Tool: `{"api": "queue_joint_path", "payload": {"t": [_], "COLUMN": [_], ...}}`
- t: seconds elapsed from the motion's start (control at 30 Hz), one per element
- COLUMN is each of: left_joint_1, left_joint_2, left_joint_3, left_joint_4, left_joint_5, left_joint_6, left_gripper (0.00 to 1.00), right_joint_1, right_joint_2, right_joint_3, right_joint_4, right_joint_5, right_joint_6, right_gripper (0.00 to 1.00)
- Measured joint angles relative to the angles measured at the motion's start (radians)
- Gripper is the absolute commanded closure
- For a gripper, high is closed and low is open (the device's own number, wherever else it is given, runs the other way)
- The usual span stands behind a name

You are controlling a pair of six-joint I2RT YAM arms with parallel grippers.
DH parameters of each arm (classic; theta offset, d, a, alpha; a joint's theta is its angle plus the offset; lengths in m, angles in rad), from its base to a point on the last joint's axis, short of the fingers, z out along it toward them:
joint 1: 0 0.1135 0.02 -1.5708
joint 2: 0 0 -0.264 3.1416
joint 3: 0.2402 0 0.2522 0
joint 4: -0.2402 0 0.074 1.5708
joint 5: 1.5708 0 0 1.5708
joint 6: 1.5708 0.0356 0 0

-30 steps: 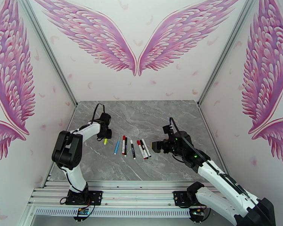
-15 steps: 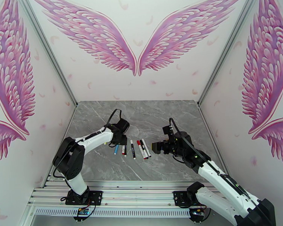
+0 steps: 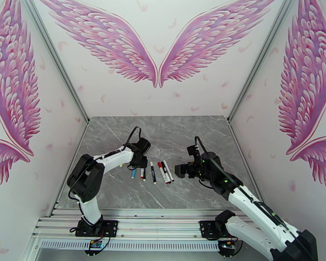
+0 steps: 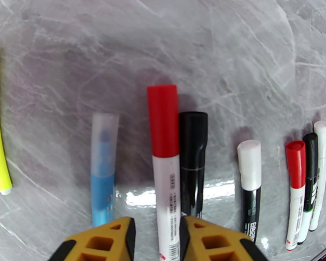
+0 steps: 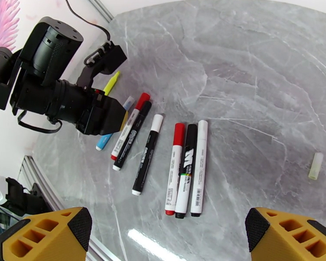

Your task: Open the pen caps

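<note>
Straddling the red-capped pen (image 4: 166,179) on the tabletop (image 4: 206,48), left fingers (image 4: 102,242) stand narrowly apart; right fingers (image 5: 45,235) gape wide, empty.

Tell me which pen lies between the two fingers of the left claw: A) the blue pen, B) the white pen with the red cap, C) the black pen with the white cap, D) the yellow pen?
B: in the left wrist view the white pen with the red cap runs straight down between the two fingers of the left claw.
</note>
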Motion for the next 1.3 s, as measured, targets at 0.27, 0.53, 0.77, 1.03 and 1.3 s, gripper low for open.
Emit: {"api": "queue_joint_path", "payload": {"t": [0.27, 0.53, 0.77, 1.03, 1.3], "left_joint_1": [0.024, 0.032, 0.032, 0.032, 0.013], "left_joint_2": [0.021, 0.024, 0.051, 0.062, 0.093], "left_joint_3": [0.000, 0.000, 0.000, 0.000, 0.021], "left_joint_4": [0.022, 0.046, 0.051, 0.042, 0.016], "left_joint_5": [0.031, 0.062, 0.064, 0.025, -0.029], "left_joint_6": [0.006, 0.018, 0.023, 0.026, 0.027], "left_gripper": [0.65, 0.65, 0.68, 0.72, 0.73], "right_joint_1": [0.000, 0.000, 0.000, 0.000, 0.000], "right_joint_2": [0.000, 0.007, 0.011, 0.011, 0.011], "right_joint_3": [0.000, 0.000, 0.000, 0.000, 0.000], "right_joint_4": [0.000, 0.000, 0.000, 0.000, 0.000], "right_joint_5": [0.000, 0.000, 0.000, 0.000, 0.000], "right_joint_6": [0.000, 0.000, 0.000, 0.000, 0.003], "right_gripper": [0.00, 0.00, 0.00, 0.00, 0.00]}}
